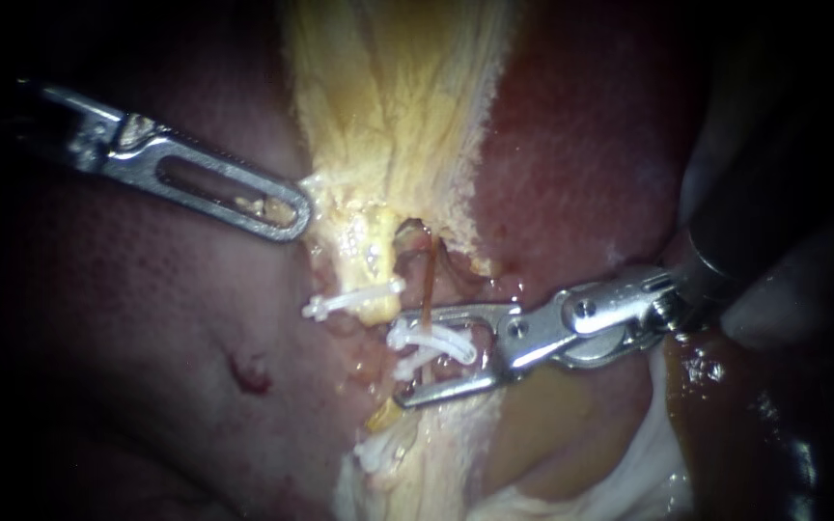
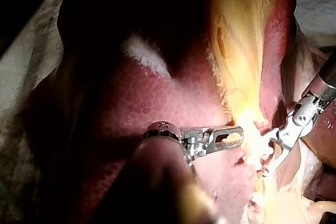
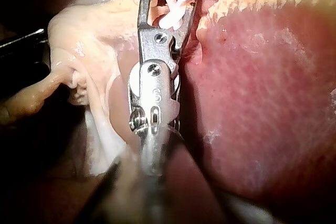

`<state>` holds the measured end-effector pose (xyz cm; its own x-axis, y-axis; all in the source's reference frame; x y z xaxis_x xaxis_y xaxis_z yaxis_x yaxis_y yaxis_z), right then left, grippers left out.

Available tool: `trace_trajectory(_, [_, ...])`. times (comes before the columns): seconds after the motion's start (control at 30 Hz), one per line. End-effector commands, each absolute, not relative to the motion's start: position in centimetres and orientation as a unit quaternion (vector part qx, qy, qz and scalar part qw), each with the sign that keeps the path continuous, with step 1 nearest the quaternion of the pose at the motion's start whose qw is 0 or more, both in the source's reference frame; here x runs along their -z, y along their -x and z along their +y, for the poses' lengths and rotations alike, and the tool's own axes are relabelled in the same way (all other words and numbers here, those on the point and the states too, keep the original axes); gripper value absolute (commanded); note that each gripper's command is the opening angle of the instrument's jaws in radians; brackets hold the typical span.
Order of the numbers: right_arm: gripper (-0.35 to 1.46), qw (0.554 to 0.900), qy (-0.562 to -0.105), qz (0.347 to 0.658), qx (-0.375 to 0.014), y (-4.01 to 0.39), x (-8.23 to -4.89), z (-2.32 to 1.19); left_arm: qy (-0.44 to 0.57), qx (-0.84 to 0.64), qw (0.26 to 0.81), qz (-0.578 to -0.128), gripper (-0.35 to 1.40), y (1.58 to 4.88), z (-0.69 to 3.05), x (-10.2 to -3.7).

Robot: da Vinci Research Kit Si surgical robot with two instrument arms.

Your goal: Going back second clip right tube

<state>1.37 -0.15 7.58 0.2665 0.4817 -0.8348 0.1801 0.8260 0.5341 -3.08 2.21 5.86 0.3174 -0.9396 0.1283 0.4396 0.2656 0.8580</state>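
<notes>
— Second clip?
— Apparently placed: white clips (image 1: 433,342) across the right tube (image 1: 429,280), between spread jaws of the right instrument (image 1: 403,355), nothing pinched.
— Remaining?
— Probably just backing clear. Jaws of the left instrument (image 1: 287,210) pressed together by the yellow tissue (image 1: 388,96) edge.

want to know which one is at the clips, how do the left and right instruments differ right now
Place: the left instrument ends at the edge of the yellow tissue, clear of the clips. The right instrument reaches the white clips on the thin tube, which sit between its open jaws.
Pose: the left instrument slants down from the upper left, while the right instrument slants down from the upper right.
Shared: both are bright metal.
</notes>
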Motion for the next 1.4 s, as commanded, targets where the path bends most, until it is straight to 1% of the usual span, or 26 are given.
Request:
trace_trajectory(0.03, [0.51, 0.743, -0.289, 0.592, -0.12, -1.39, -7.56, -0.16, -0.372, 0.478, 0.721, -0.336, -0.35, 3.08, 2.21, -5.86])
trace_trajectory(0.1, [0.51, 0.735, -0.319, 0.576, -0.161, -1.42, -7.55, -0.15, -0.372, 0.478, 0.721, -0.336, -0.35, 3.08, 2.21, -5.86])
trace_trajectory(0.17, [0.51, 0.729, -0.338, 0.565, -0.185, -1.44, -7.54, -0.14, -0.372, 0.478, 0.721, -0.336, -0.35, 3.08, 2.2, -5.85])
trace_trajectory(0.27, [0.51, 0.719, -0.358, 0.561, -0.201, -1.45, -7.51, -0.16, -0.372, 0.478, 0.721, -0.336, -0.35, 3.08, 2.21, -5.86])
trace_trajectory(0.33, [0.51, 0.702, -0.38, 0.566, -0.206, -1.46, -7.48, -0.18, -0.372, 0.478, 0.721, -0.336, -0.35, 3.08, 2.21, -5.86])
trace_trajectory(0.4, [0.51, 0.688, -0.392, 0.574, -0.208, -1.47, -7.44, -0.21, -0.372, 0.478, 0.721, -0.336, -0.35, 3.08, 2.21, -5.87])
trace_trajectory(0.5, [0.51, 0.674, -0.409, 0.58, -0.206, -1.51, -7.37, -0.26, -0.372, 0.478, 0.721, -0.336, -0.35, 3.08, 2.21, -5.87])
trace_trajectory(0.7, [0.5, 0.657, -0.428, 0.59, -0.189, -1.67, -7.24, -0.33, -0.372, 0.478, 0.721, -0.336, -0.35, 3.09, 2.22, -5.88])
trace_trajectory(0.93, [0.5, 0.632, -0.449, 0.609, -0.168, -1.86, -7.23, -0.32, -0.372, 0.479, 0.721, -0.336, -0.35, 3.12, 2.23, -5.89])
trace_trajectory(1.07, [0.5, 0.628, -0.457, 0.609, -0.159, -1.91, -7.23, -0.32, -0.372, 0.479, 0.721, -0.336, -0.35, 3.13, 2.24, -5.9])
trace_trajectory(1.2, [0.5, 0.621, -0.459, 0.615, -0.158, -1.95, -7.2, -0.33, -0.372, 0.479, 0.721, -0.336, -0.35, 3.14, 2.25, -5.91])
trace_trajectory(1.4, [0.5, 0.621, -0.462, 0.614, -0.154, -2.09, -7.22, -0.33, -0.371, 0.479, 0.721, -0.336, -0.35, 3.16, 2.25, -5.91])
